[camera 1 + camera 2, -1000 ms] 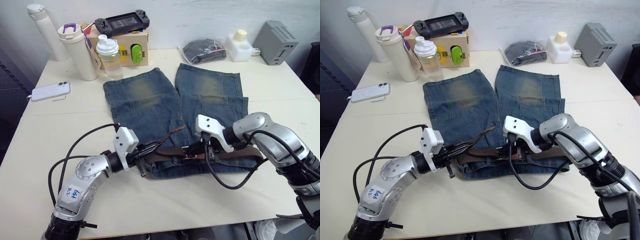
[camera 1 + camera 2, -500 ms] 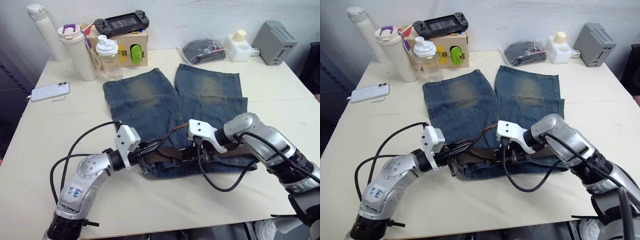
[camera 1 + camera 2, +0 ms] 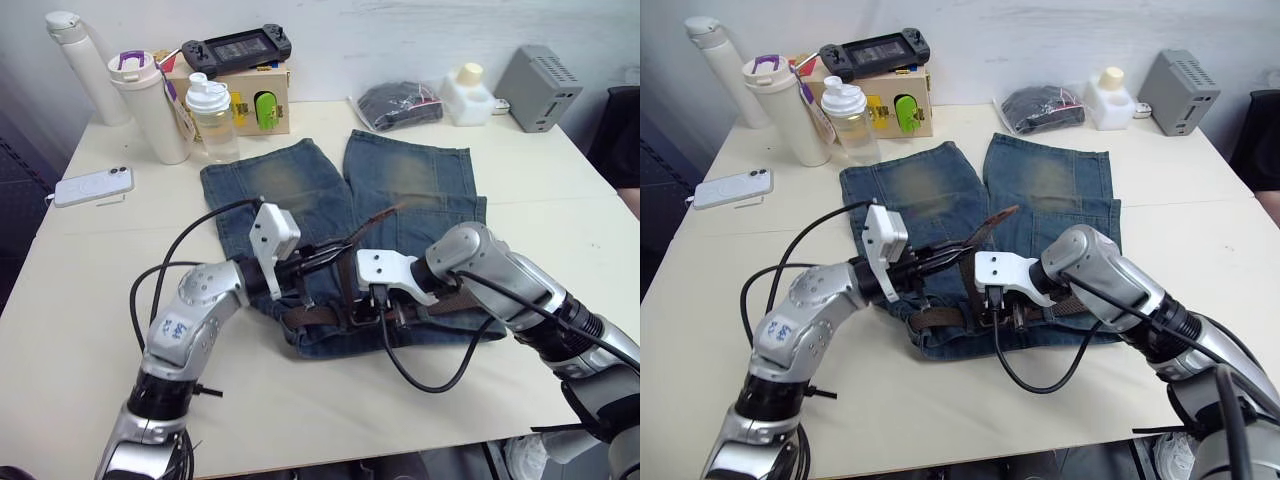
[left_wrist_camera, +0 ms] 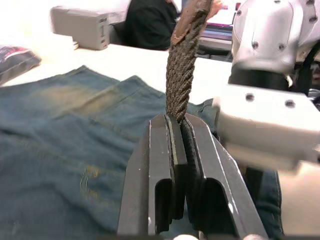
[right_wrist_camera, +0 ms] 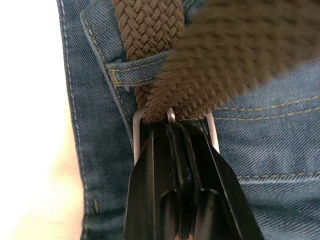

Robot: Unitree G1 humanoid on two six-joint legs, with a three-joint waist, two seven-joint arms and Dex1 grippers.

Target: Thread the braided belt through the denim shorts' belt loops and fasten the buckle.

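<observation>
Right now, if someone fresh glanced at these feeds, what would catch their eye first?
Both grippers meet over the denim shorts at the table's middle. The left gripper pinches the braided belt, its tan tip sticking up; the right gripper is shut at the buckle on the waistband.

I count one pair of denim shorts, one braided belt, two tall white bottles, one shaker bottle, one phone, one game controller, and possibly one bagged bundle.
</observation>
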